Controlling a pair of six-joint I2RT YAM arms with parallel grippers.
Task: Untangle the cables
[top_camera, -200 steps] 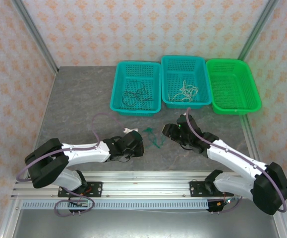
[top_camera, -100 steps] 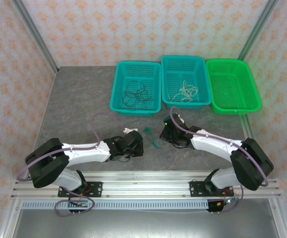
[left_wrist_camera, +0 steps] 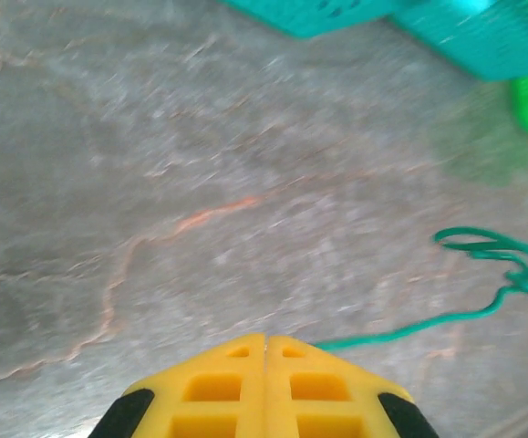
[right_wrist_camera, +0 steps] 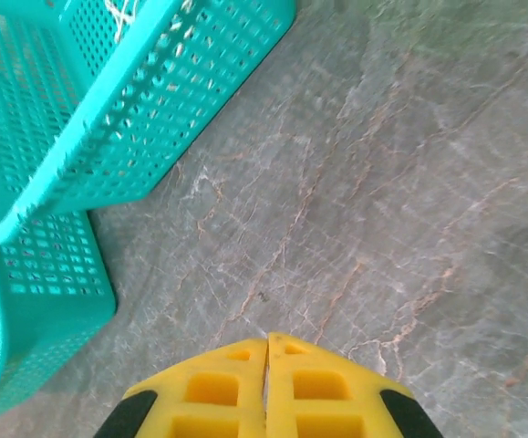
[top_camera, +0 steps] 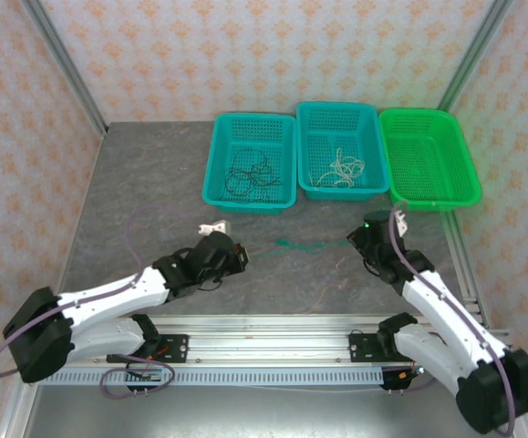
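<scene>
Green cable (top_camera: 314, 243) stretched across the middle of the table (top_camera: 154, 182), left gripper (left_wrist_camera: 264, 339) clamped shut on one end, right gripper (right_wrist_camera: 266, 343) closed tight on the other

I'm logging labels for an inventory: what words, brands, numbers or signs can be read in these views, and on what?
No text can be read in these views.
Left end effector and right end effector: plain yellow, no print.
Left teal basket, middle teal basket, green basket: no labels visible.
Small white piece by the left arm: too small to tell.
</scene>
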